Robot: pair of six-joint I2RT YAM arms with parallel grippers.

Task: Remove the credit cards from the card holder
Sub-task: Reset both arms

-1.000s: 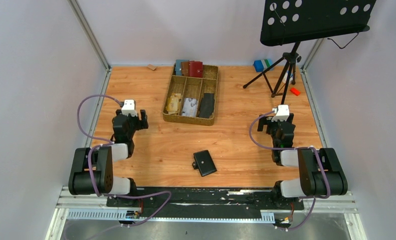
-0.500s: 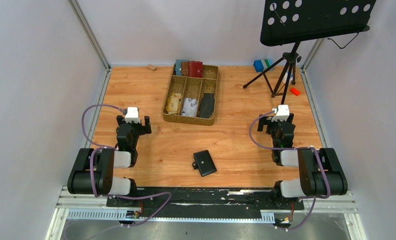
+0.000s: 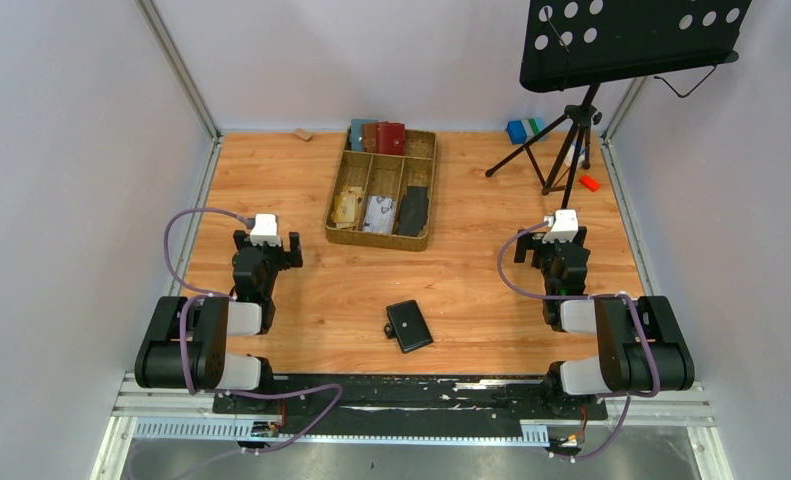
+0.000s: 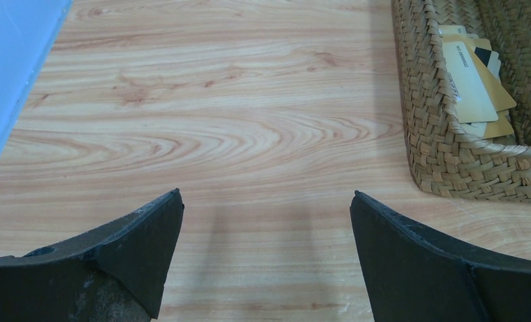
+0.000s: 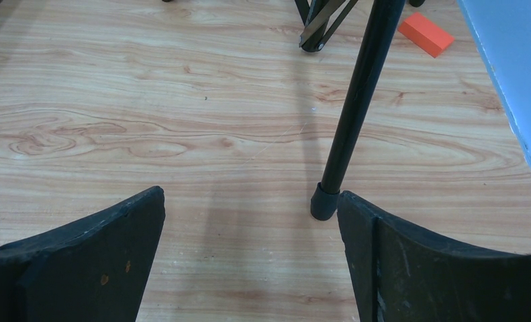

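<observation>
The card holder point(image 3: 409, 326) lies shut and flat on the bench point(image 3: 301, 170), low in the middle of the overhead view. It sits between the two arms, well apart from both and turned a little askew. Its small closure tab point(image 3: 388, 328) sticks out on the left edge. You can't see the credit cards; if they are there, they are inside the closed case.

The left fingers point(image 4: 135, 248) stand wide apart over bare wood with nothing between them. The woven basket point(image 4: 450, 168) and its loose cards point(image 4: 467, 80) are at the right edge of that view. The right fingers point(image 5: 94, 248) are just as wide apart and also hold nothing, with a leg of the music stand point(image 5: 356, 114) just ahead of them.

Expect the case to be light and thin, so it will likely slide on the smooth wood if you push it from one side. Its cover looks soft enough to flex, so pinch it across the two long edges, or pin it down with one arm while the other works. The tab is probably the best place to take hold for opening. It is small, so close on it squarely.

Once the case is open, the cards should be stiff, slick and very thin. Draw each one out by an exposed edge, along the line of its sleeve. A firm pinch is safe enough, and slipping is the likelier trouble.
</observation>
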